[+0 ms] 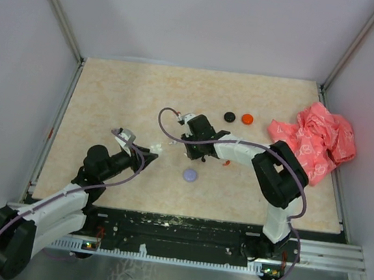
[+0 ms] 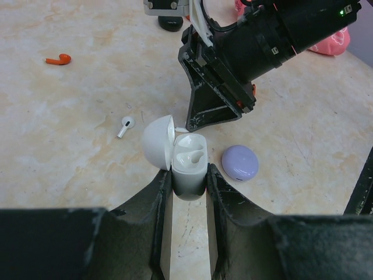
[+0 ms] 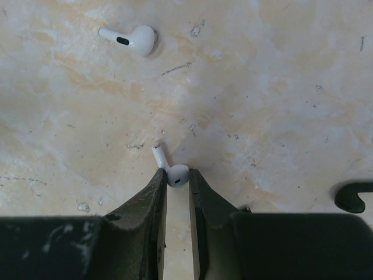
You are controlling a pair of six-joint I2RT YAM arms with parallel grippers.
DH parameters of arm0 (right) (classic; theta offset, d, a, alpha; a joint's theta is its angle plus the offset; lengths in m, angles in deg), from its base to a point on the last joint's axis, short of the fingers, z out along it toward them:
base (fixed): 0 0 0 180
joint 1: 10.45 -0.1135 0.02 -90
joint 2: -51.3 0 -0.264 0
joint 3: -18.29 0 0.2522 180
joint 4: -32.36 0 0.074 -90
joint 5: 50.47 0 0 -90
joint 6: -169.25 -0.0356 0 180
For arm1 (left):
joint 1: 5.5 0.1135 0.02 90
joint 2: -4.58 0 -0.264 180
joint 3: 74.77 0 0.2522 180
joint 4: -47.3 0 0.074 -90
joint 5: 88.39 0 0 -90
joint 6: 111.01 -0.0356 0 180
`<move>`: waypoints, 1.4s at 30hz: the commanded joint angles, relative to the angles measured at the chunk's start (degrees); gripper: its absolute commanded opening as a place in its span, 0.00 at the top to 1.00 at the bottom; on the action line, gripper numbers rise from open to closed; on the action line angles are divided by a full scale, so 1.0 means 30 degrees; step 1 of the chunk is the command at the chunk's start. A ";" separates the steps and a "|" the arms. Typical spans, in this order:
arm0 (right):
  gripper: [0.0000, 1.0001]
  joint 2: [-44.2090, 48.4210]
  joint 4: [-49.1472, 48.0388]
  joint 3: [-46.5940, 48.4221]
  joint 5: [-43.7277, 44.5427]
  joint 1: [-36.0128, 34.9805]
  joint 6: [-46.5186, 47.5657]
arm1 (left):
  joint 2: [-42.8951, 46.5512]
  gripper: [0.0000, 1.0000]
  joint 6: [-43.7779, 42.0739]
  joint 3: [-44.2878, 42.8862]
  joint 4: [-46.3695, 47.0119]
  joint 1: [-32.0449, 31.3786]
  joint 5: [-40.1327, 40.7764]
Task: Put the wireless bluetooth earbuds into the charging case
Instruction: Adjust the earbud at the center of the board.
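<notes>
My left gripper (image 2: 187, 175) is shut on a white charging case (image 2: 189, 166), which stands upright with its lid (image 2: 156, 143) swung open to the left and its earbud slots showing. My right gripper (image 3: 176, 178) is shut on the head of a white earbud (image 3: 176, 174), low over the table, with the stem poking out up and to the left. Seen from the left wrist, the right gripper (image 2: 201, 114) hangs just beyond the case. A second white earbud (image 2: 125, 125) lies on the table left of the case, and a red earbud (image 2: 59, 59) lies farther off.
A lilac round disc (image 2: 239, 162) lies right of the case. Black (image 1: 229, 116) and orange (image 1: 247, 119) discs sit toward the back. A crumpled pink-red bag (image 1: 314, 139) fills the right rear corner. A black stemmed bit (image 3: 352, 198) lies right of my right gripper.
</notes>
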 commanded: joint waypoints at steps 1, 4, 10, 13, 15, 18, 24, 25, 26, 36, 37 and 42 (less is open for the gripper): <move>0.82 -0.0335 0.1026 0.1187 -0.0919 -0.0153 0.1835 | 0.0280 0.99 -0.0228 0.0211 0.0115 0.0137 -0.0294; 0.81 -0.0349 0.1536 0.1476 -0.0605 -0.0153 0.2132 | 0.0185 0.99 -0.0227 0.0182 0.0191 0.0138 -0.0294; 0.72 -0.0264 0.2170 0.1951 0.0426 -0.0153 0.2150 | 0.0222 0.99 -0.0169 0.0242 0.0325 0.0123 -0.0251; 0.68 -0.0016 0.2214 0.1969 0.0866 -0.0183 0.1886 | 0.0208 0.99 -0.0168 0.0265 0.0351 0.0124 -0.0206; 0.65 0.0255 0.2200 0.1923 0.1137 -0.0226 0.1551 | 0.0203 0.99 -0.0140 0.0284 0.0380 0.0141 -0.0192; 0.61 0.0727 0.2171 0.1921 0.1823 -0.0408 0.0937 | 0.0202 0.99 -0.0108 0.0269 0.0384 0.0135 -0.0081; 0.58 0.1571 0.1883 0.1703 0.3133 -0.0571 -0.1074 | 0.0261 0.99 0.0080 0.0346 0.0384 0.0146 0.0232; 0.57 0.1660 0.1864 0.1649 0.3250 -0.0586 -0.1357 | 0.0225 0.99 0.0112 0.0351 0.0409 0.0140 0.0248; 0.56 0.1715 0.1891 0.1609 0.3356 -0.0592 -0.1642 | 0.0202 0.99 0.0130 0.0341 0.0438 0.0125 0.0235; 0.42 0.1759 0.4132 0.3228 0.4291 -0.0578 -0.4076 | 0.0122 0.99 0.0564 0.0376 0.0635 0.0123 0.0214; 0.39 0.1709 0.4507 0.3586 0.4336 -0.0583 -0.4087 | 0.0097 0.99 0.0689 0.0384 0.0723 0.0137 0.0139; 0.32 0.2166 0.4627 0.3362 0.4374 -0.0581 -0.5025 | -0.0108 0.99 0.1092 0.0601 0.1442 0.0123 0.0144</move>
